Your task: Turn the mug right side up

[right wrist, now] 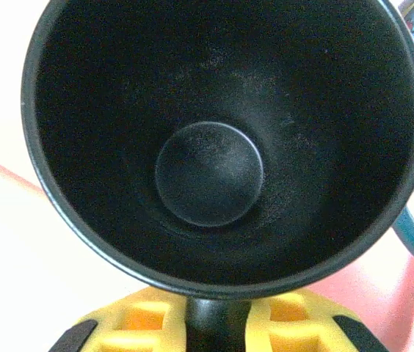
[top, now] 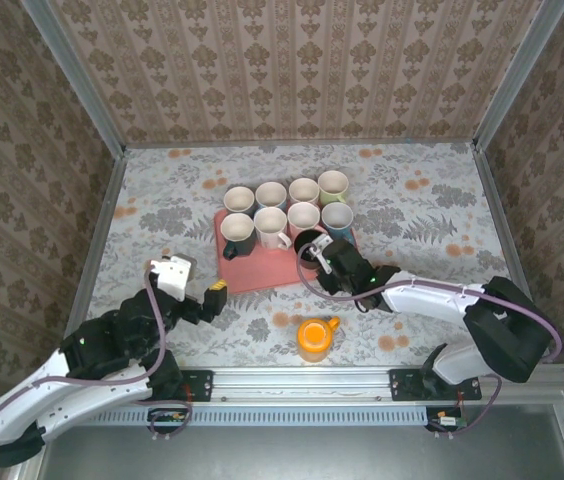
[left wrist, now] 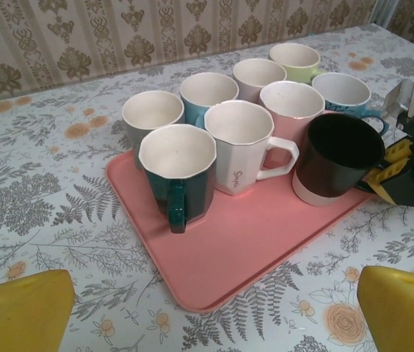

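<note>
My right pincer squeezes the handle of the smooth, round black mug on the flat pink tray, on a leafy tablecloth between patterned walls.

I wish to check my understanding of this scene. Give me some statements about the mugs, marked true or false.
1. The black mug has its opening facing up. True.
2. The left gripper holds the black mug. False: it is open; the right gripper is shut on the mug's handle.
3. The orange mug stands on the pink tray. False: it is on the table, off the tray.
4. Every mug on the tray has its opening up. True.
</note>
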Tool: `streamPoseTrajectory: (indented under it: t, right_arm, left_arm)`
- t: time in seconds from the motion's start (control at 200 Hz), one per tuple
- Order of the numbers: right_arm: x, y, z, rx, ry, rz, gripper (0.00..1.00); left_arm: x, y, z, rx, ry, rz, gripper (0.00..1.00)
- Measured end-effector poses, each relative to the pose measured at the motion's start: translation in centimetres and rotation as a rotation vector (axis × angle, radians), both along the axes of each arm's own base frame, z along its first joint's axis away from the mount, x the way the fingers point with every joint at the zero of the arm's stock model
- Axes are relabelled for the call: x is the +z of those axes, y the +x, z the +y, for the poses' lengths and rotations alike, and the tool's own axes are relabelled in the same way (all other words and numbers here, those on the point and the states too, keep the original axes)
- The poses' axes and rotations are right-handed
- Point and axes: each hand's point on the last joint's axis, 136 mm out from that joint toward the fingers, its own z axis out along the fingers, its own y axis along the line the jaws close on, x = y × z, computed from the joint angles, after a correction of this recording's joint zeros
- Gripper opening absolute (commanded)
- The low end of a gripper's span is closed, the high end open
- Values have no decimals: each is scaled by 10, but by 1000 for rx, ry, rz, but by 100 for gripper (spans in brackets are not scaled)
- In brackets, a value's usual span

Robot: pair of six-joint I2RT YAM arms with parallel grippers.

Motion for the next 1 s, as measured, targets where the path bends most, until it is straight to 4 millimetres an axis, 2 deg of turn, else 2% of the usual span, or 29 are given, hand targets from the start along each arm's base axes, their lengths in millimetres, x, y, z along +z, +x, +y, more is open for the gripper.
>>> streamPoseTrajectory:
  t: [0.07, 0.17, 0.25, 0.295, 0.38, 0.51, 0.595, 0.69, 0.8, 0.915, 1.0]
  right_arm:
    - [0, 0, 0, -1, 5, 4, 33]
    - [8, -1, 2, -3, 31, -7, 56]
    - [29, -2, 3, -7, 90, -34, 70]
    - [44, -5, 4, 5, 126, -56, 74]
    - [73, -13, 5, 28, 196, -88, 75]
    - [120, -24, 2, 52, 284, -142, 75]
    - [146, -33, -6, 37, 336, -170, 85]
    - [171, -40, -21, -7, 377, -192, 85]
    - [195, -47, -34, -41, 418, -220, 85]
    - [206, -58, -48, -58, 437, -246, 86]
    - [212, -64, -58, -69, 444, -265, 86]
  left_arm:
    - [-4, 0, -3, -5, 18, 16, 100]
    - [-9, 1, -8, -14, 50, 43, 100]
    - [-13, 0, -13, -29, 70, 69, 100]
    - [-14, -1, -17, -45, 81, 87, 100]
    - [-16, -2, -29, -82, 110, 128, 100]
    - [-22, -4, -62, -162, 174, 221, 100]
    - [-33, -10, -87, -240, 235, 281, 100]
    - [-46, -20, -116, -332, 309, 340, 100]
    - [-60, -34, -153, -443, 388, 402, 100]
    - [-73, -48, -187, -542, 454, 453, 100]
    - [-83, -55, -206, -589, 487, 492, 100]
